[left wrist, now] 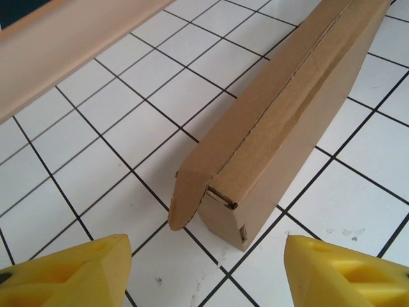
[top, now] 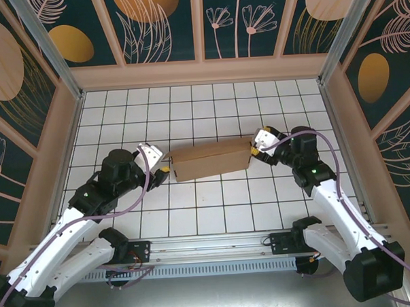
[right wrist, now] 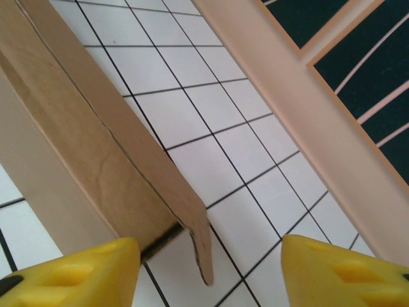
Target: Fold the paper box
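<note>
Table [top: 194, 215]: left pincer [left wrist: 206, 249], right pincer [right wrist: 209, 243] agape

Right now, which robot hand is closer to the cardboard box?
The right gripper. It is open at the right end of the paper box, with a flap edge inside its gap. The left gripper sits just off the left end, with bare tiles between.

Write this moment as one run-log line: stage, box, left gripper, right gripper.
stage: late fold | paper box: folded up, end flap corners loose | left gripper: open, at its left end | right gripper: open, at its right end
</note>
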